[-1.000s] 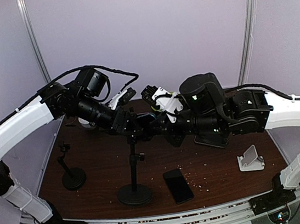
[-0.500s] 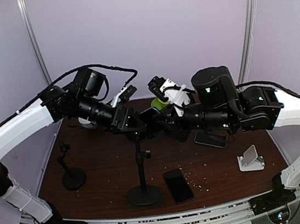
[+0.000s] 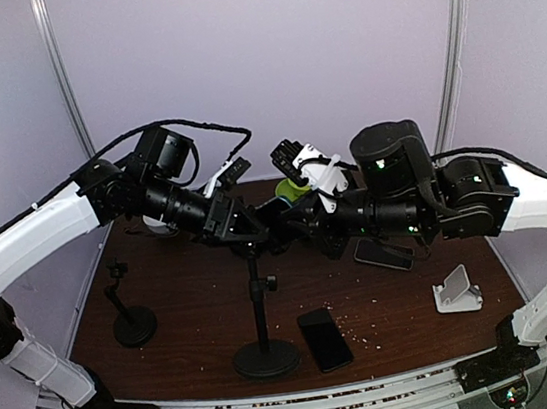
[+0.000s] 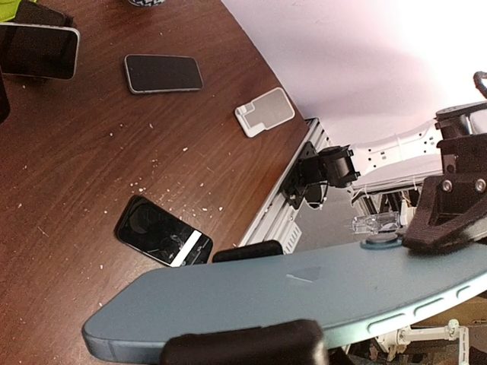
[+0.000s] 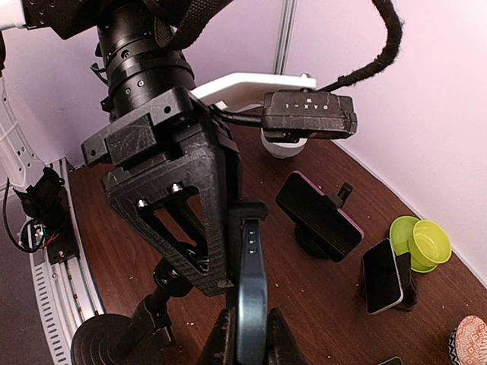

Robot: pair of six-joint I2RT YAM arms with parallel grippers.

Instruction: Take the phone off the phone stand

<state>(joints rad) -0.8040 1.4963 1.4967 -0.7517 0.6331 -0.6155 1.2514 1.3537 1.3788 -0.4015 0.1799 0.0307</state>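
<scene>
Far left on your table stands a small stand [image 3: 133, 325]. Now your left gripper [image 3: 239, 225]: its fingers [image 4: 245, 347] are closed around the head of another stand, right at the blue phone [image 4: 304, 293]. The phone is up in the air over the middle of the table, stretched between both arms. It is right above the top of the stand [image 3: 260, 312], whose round base hangs in the air over the table, carried by your left gripper. You can't tell whether the phone sits in that stand's clamp, because the grippers hide it. Move right and your right gripper [image 5: 249, 334] is pinched tight on the phone's end, a finger pressed on each face. Below it a black phone [image 3: 325, 339] lies flat, and further right a white holder [image 3: 456, 291] sits near the table edge.
</scene>
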